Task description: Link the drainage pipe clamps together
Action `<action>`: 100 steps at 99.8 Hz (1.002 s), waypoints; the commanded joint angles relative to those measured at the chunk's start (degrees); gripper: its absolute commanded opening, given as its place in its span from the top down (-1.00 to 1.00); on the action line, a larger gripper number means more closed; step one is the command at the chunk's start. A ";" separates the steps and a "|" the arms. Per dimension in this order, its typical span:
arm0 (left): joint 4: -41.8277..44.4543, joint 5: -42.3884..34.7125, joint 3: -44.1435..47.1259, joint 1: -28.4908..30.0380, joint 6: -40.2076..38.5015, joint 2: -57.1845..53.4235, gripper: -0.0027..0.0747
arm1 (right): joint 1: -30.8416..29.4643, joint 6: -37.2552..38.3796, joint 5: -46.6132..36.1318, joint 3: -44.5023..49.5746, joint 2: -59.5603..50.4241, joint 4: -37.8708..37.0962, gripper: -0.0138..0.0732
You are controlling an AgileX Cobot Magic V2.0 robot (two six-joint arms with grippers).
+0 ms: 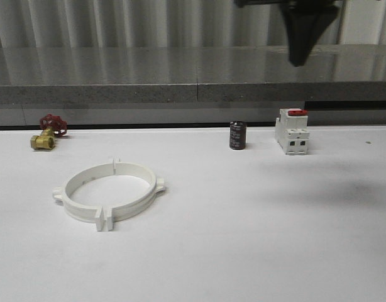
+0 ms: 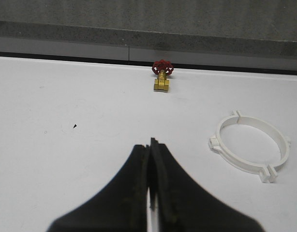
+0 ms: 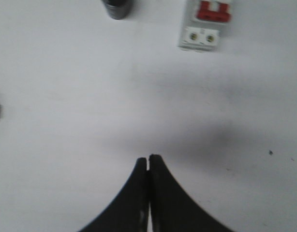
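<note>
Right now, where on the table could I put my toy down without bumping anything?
The near right of the table, in front of the breaker and black can, is bare. So is the strip between valve and can. The left holds the clamp ring.

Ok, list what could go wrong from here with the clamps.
The drainage pipe clamps already sit as one ring, but whether the end tabs are locked cannot be told; a nudge might separate them. Both the left gripper and right gripper are shut, so they must open before any grasp.
</note>
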 commanded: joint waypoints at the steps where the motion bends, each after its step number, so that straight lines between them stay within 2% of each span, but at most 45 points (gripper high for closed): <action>1: 0.11 -3.95 -1.44 0.17 -0.06 0.56 0.99 | -3.20 -0.28 0.05 3.00 -7.16 -1.23 0.84; 25: 0.11 -3.95 -1.44 0.17 -0.06 0.56 0.99 | -10.45 -0.24 -5.82 16.59 -19.49 1.45 0.84; 50: 0.11 -3.95 -1.44 0.17 -0.06 0.56 0.99 | -14.79 -0.24 -12.83 31.22 -32.40 1.63 0.84; 82: 0.11 -3.95 -1.44 0.17 -0.06 0.56 0.99 | -16.04 -0.24 -19.92 46.06 -46.91 1.58 0.84; 100: 0.11 -3.95 -1.44 0.17 -0.06 0.56 0.99 | -16.04 -0.24 -22.56 51.24 -53.83 0.91 0.84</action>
